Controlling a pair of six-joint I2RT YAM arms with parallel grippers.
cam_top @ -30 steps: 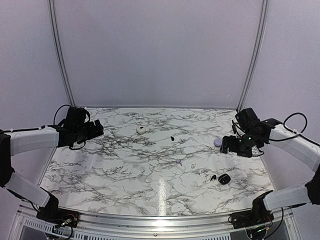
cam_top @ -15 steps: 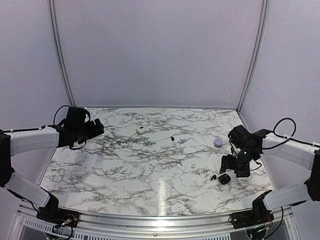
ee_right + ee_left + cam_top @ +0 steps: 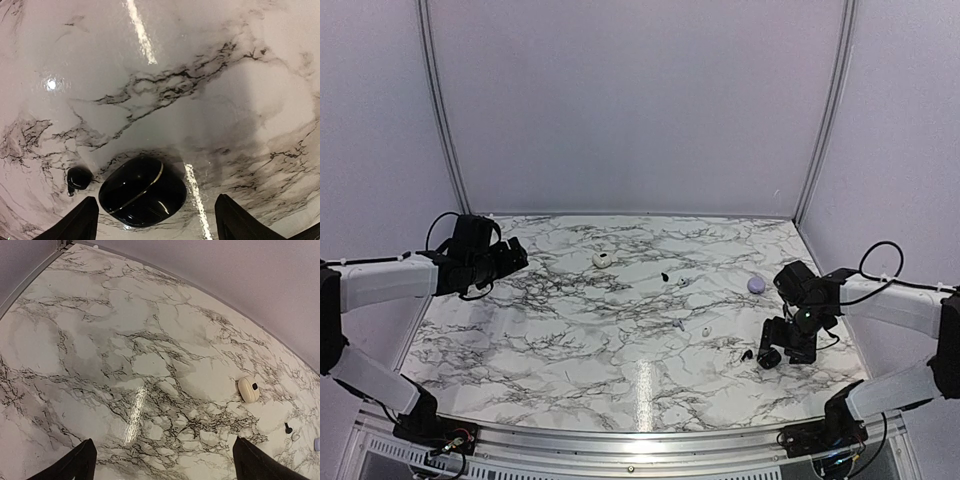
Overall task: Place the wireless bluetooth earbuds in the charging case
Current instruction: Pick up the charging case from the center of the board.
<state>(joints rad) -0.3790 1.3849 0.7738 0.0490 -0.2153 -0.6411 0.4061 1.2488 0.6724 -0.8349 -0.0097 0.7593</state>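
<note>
Hovering low with the right hand [image 3: 155,196] spread wide and empty, framing the black charging case [image 3: 135,192] (apparently shut) on the surface [image 3: 200,75], black earbud [image 3: 79,177] just beside it. Reaching step, likely. Calls next for closing squarely on the case.

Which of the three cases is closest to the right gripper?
The black case: it lies directly under the right gripper, whose jaws stand open on either side of it. The white case and the lilac case sit farther back.
</note>
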